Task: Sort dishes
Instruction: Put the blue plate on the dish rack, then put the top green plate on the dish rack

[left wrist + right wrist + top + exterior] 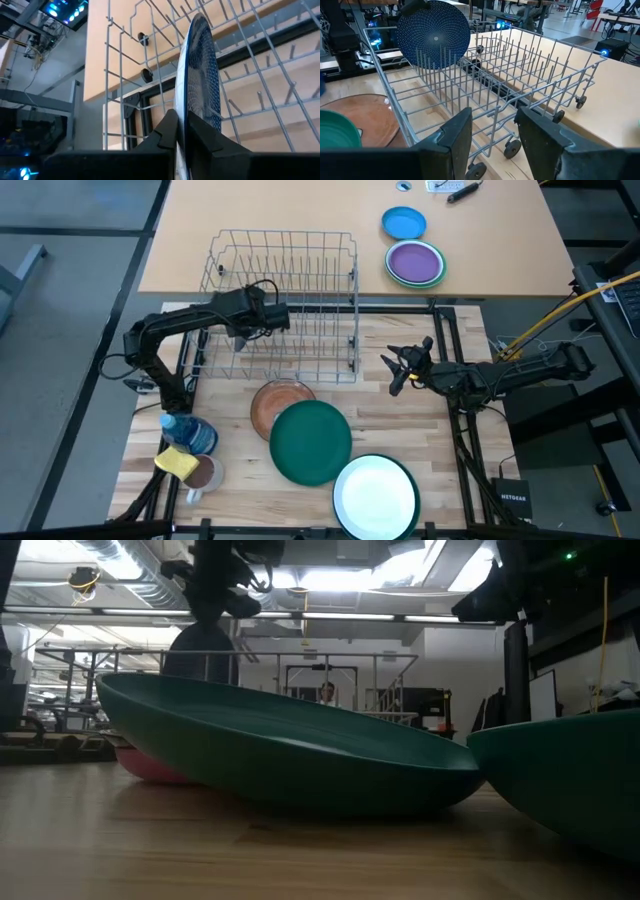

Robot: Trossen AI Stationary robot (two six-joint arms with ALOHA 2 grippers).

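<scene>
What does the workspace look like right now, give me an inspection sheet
Surface: wooden table, wire dish rack at its far edge.
Job's things: blue patterned plate on edge in rack; brown plate, green plate, white plate in front.
Clutter: blue dish, purple dish beyond rack; mug.
Grippers: left gripper shut on blue patterned plate; right gripper open, empty, beside rack.
Cables: yellow cable, right.
Surroundings: person far behind.

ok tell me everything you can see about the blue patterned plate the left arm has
The blue patterned plate is round, dark blue with a fine white dotted spiral pattern. It stands on edge, upright, inside the wire dish rack near one end, among the tines. The left gripper is closed on its rim, one finger on each face. It looks intact and glazed.
</scene>
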